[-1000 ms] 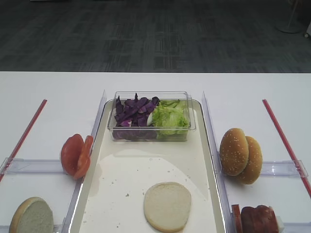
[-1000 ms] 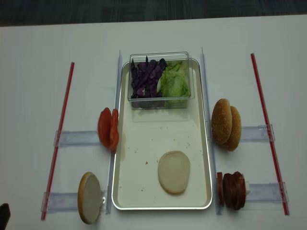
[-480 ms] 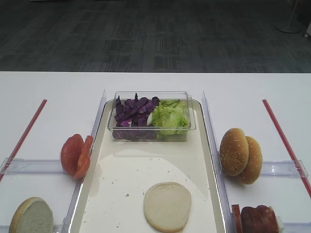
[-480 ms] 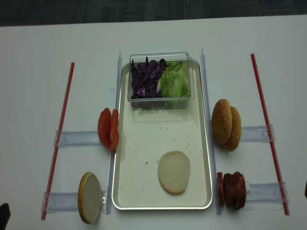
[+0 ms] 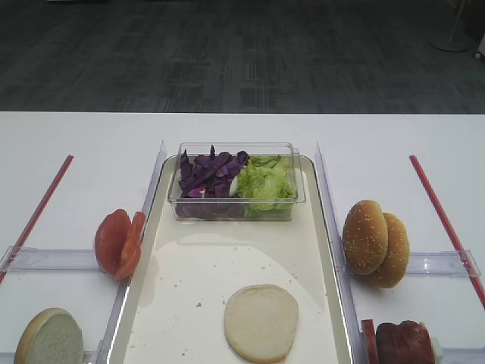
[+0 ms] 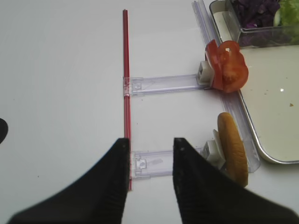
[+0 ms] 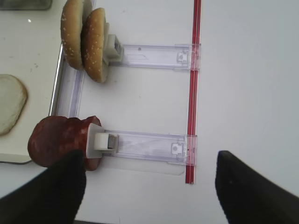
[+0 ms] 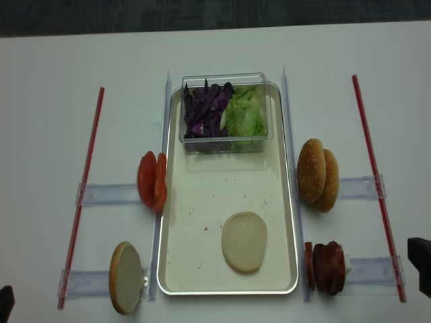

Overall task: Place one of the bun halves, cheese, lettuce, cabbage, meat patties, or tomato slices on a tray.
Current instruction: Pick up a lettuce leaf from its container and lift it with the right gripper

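White surface (image 8: 54,54): tray (image 8: 202,272) w/ one bun half (image 8: 244,241) on it. Right hand (image 7: 149,186) wide open, empty, nr meat patties (image 7: 56,140); left hand (image 6: 148,177) empty, part open.

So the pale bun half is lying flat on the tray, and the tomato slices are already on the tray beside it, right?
Not quite. The pale bun half does lie flat on the tray, but the tomato slices are not on it: they stand on edge outside the tray's left rim, on a clear holder. The realsense exterior high view shows this.
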You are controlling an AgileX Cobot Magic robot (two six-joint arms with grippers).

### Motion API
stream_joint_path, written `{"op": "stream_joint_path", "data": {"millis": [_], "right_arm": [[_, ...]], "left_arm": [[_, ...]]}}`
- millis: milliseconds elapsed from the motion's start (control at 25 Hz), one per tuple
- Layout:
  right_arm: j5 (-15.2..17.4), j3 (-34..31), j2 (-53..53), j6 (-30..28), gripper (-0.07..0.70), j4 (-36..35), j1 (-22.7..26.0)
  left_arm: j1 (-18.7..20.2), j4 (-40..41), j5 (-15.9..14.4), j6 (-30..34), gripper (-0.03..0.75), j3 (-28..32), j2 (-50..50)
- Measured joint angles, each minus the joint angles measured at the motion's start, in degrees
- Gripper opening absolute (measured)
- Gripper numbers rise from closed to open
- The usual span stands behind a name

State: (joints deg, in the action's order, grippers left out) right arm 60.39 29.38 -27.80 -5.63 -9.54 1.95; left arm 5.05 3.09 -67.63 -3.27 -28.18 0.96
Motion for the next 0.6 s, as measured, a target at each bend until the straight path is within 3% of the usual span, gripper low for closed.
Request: {"op": "stream_joint_path", "data": {"millis": [280,600], "right_arm": [[-3.14,3.62,-12.1,0.0,0.589,-0.58,0.0],[-7.69,13.87,-30.18,0.11,0.589,-1.4,0.0]], "left_arm": [[0.0,0.0,0.0,0.0,0.223,0.0,0.0],[0.0,0.0,0.0,0.0,0.223,0.0,0.0]]}}
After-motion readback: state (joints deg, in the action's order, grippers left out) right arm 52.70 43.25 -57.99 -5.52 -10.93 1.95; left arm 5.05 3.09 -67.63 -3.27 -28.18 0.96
